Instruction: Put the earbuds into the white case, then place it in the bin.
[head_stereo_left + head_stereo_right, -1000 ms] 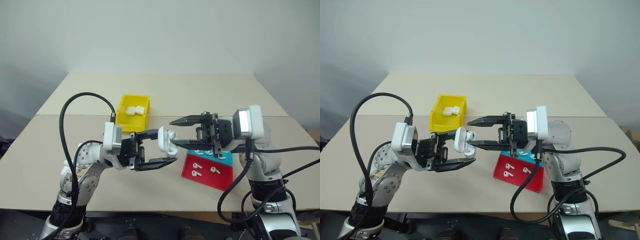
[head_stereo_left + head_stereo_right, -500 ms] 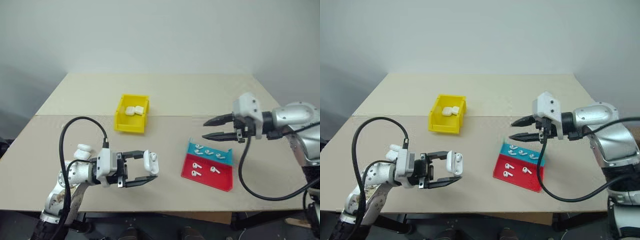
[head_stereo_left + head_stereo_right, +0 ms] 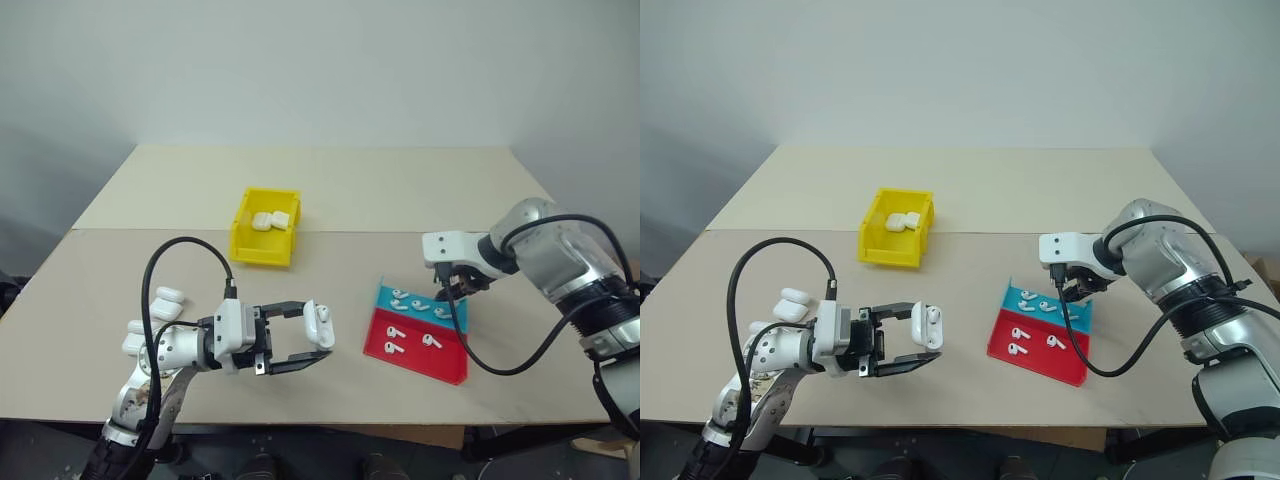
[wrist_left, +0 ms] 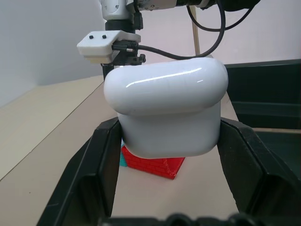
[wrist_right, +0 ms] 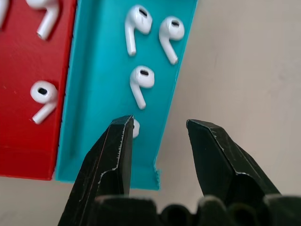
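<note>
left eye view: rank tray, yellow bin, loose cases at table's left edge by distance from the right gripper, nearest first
1. Red-and-teal tray: directly under the right gripper, which hangs over its teal part.
2. Yellow bin: mid-table, off to the gripper's left.
3. Loose cases: far left edge, behind the left arm.

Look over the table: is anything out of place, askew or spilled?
Nothing is spilled or damaged. The earbuds lie loose and unaligned in the red-and-teal tray. One case sits between the left gripper's fingers; spare cases lie at the table's left edge, beside that arm.
</note>
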`<action>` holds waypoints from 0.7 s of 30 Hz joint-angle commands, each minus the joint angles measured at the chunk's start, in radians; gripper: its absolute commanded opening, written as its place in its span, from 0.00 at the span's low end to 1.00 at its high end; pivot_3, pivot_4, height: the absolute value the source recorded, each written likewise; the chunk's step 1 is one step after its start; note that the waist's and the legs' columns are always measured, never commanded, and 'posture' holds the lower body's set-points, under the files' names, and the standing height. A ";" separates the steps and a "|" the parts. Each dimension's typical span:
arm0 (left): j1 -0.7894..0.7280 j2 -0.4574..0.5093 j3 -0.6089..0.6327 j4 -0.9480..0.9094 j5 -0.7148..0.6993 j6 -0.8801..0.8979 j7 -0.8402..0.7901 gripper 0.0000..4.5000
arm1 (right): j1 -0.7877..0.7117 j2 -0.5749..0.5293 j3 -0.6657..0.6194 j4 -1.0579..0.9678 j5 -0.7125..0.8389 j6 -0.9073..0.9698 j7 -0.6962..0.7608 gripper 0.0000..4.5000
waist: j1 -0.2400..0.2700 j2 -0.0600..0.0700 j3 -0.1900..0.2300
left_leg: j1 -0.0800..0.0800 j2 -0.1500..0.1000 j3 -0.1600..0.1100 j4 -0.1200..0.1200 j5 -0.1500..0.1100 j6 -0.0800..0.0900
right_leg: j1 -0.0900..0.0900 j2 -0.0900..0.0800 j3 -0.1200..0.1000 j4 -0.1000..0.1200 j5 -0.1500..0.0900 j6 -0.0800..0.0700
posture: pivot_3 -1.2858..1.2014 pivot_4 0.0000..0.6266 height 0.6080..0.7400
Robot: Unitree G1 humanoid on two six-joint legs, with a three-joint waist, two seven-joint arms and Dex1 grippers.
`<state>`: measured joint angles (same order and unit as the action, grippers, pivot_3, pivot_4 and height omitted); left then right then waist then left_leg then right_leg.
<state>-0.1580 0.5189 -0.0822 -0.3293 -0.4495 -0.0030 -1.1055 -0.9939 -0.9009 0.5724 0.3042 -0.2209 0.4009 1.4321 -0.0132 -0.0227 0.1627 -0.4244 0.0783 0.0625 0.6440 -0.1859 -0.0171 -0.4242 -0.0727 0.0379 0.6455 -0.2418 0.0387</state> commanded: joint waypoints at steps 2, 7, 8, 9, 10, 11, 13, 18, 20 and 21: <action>-0.008 -0.015 -0.002 -0.017 0.018 -0.033 0.029 0.62 | 0.002 -0.006 -0.019 -0.012 -0.036 -0.034 0.022 0.50 | 0.000 0.000 0.000 | 0.000 0.000 0.000 0.000 0.000 0.000 | 0.000 0.000 0.000 0.000 0.000 0.000 | 0.52 0.24 1.00; -0.017 -0.017 -0.008 -0.010 0.028 -0.041 0.035 0.62 | 0.025 0.001 -0.016 -0.005 -0.065 -0.058 0.022 0.50 | 0.001 0.000 0.000 | 0.000 0.000 0.000 0.000 0.000 0.000 | 0.000 0.000 0.000 0.000 0.000 0.000 | 0.52 0.24 1.00; -0.018 -0.018 -0.008 -0.010 0.028 -0.041 0.036 0.62 | 0.031 0.004 -0.016 -0.003 -0.070 -0.060 0.022 0.50 | 0.001 0.000 0.000 | 0.000 0.000 0.000 0.000 0.000 0.000 | 0.000 0.000 0.000 0.000 0.000 0.000 | 0.52 0.24 1.00; -0.020 -0.018 -0.009 -0.009 0.028 -0.040 0.036 0.62 | 0.036 0.008 -0.018 -0.002 -0.070 -0.063 0.026 0.50 | 0.001 0.000 0.000 | 0.000 0.000 0.000 0.000 0.000 0.000 | 0.000 0.000 0.000 0.000 0.000 0.000 | 0.52 0.24 1.00; -0.022 -0.018 -0.009 -0.008 0.028 -0.039 0.036 0.62 | 0.040 0.012 -0.021 -0.003 -0.071 -0.064 0.028 0.50 | 0.001 0.000 0.000 | 0.000 0.000 0.000 0.000 0.000 0.000 | 0.000 0.000 0.000 0.000 0.000 0.000 | 0.52 0.24 1.00; -0.023 -0.018 -0.010 -0.007 0.029 -0.040 0.035 0.62 | 0.044 0.016 -0.023 -0.002 -0.075 -0.064 0.028 0.50 | 0.000 0.000 0.000 | 0.000 0.000 0.000 0.000 0.000 0.000 | 0.000 0.000 0.000 0.000 0.000 0.000 | 0.52 0.24 1.00; -0.026 -0.017 -0.010 -0.004 0.028 -0.040 0.034 0.62 | 0.047 0.022 -0.023 0.004 -0.086 -0.067 0.025 0.50 | -0.001 0.000 0.000 | 0.001 0.000 0.000 0.000 0.000 0.000 | 0.000 0.000 0.000 0.000 0.000 0.000 | 0.52 0.24 1.00; -0.036 -0.013 -0.011 0.004 0.029 -0.041 0.032 0.62 | 0.057 0.036 -0.029 0.037 -0.101 -0.084 0.012 0.50 | 0.000 0.000 0.000 | 0.001 0.000 0.000 0.000 0.000 0.000 | 0.001 0.000 0.000 0.000 0.000 0.000 | 0.52 0.24 1.00; -0.037 -0.011 -0.012 0.005 0.032 -0.038 0.034 0.62 | 0.058 0.041 -0.031 0.046 -0.103 -0.091 0.010 0.50 | 0.000 0.000 0.000 | 0.001 0.000 0.000 0.000 0.000 0.000 | 0.001 0.000 0.000 0.000 0.000 0.000 | 0.52 0.24 1.00; -0.036 -0.009 -0.012 0.005 0.034 -0.038 0.034 0.62 | 0.057 0.043 -0.031 0.048 -0.105 -0.091 0.010 0.50 | 0.000 0.000 0.000 | 0.001 0.000 0.000 0.000 0.000 0.000 | 0.001 0.000 0.000 0.000 0.000 0.000 | 0.52 0.24 1.00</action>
<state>-0.1847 0.5044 -0.0989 -0.3126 -0.4171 -0.0191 -1.0742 -0.9289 -0.8539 0.5730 0.3493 -0.3226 0.3271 1.4395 -0.0136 -0.0227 0.1627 -0.4238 0.0783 0.0624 0.6441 -0.1858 -0.0172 -0.4236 -0.0723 0.0379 0.6460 -0.2416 0.0388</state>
